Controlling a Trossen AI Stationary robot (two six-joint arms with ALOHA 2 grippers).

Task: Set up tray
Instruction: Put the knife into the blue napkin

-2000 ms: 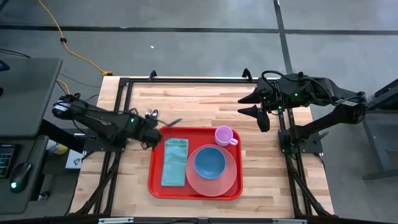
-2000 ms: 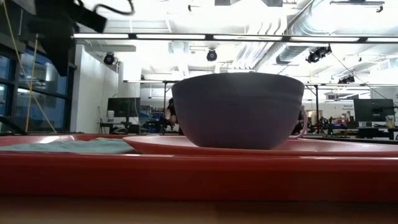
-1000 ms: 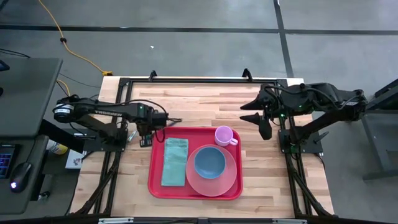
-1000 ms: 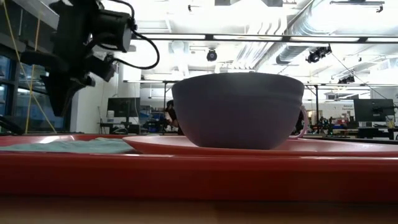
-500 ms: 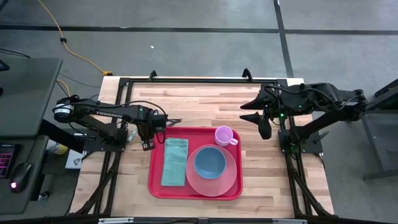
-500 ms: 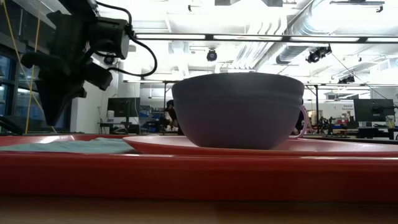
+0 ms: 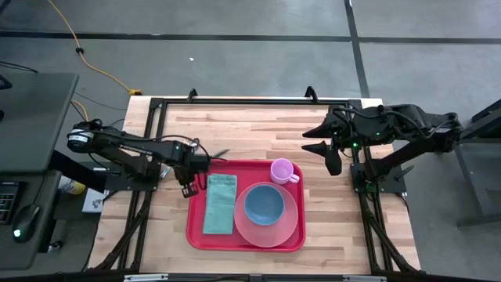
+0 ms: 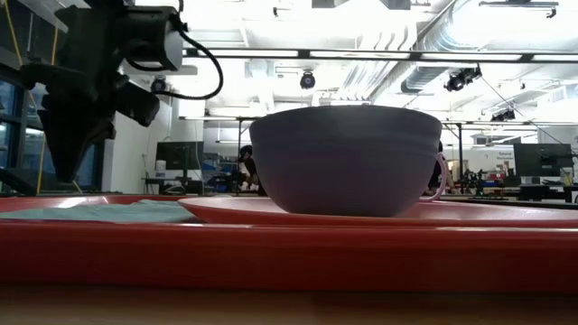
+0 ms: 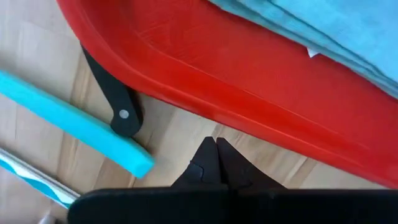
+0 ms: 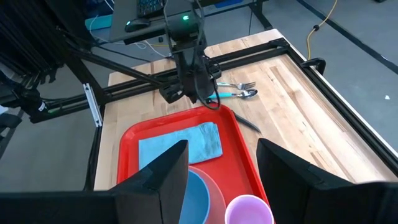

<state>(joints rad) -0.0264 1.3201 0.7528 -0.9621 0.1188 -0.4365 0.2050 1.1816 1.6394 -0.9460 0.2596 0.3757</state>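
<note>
Wooden worktop (image 7: 258, 125) carries everything, and the red tray (image 7: 196, 227) lies at its middle toward the near edge, already holding a folded teal napkin (image 7: 220, 204) along its left side, a pink plate (image 7: 270, 225) with a blue bowl (image 7: 264, 204) on it to the right, and a small pink cup (image 7: 282, 170) at the tray's far right corner. Cutlery is what remains off the tray: a fork (image 10: 239, 85) and a spoon (image 10: 235, 94) with teal handles lie on the worktop just beyond the tray's far left corner, and a dark knife-like piece (image 10: 247, 124) lies beside the tray's far rim. The left hand (image 9: 216, 144) hangs low over the bare wood right next to that corner, its fingers pressed together and holding nothing, with a teal handle (image 9: 68, 118) just beside it. The right hand (image 10: 222, 163) waits high above the right side of the worktop, fingers spread and empty. Judging by the layout, the step in hand is fetching the cutlery. To do it well, the left hand should spread before descending, line its fingers across one handle and not along it, take a single piece and avoid dragging its neighbour, and keep clear of the tray's raised rim so the tray does not shift.
</note>
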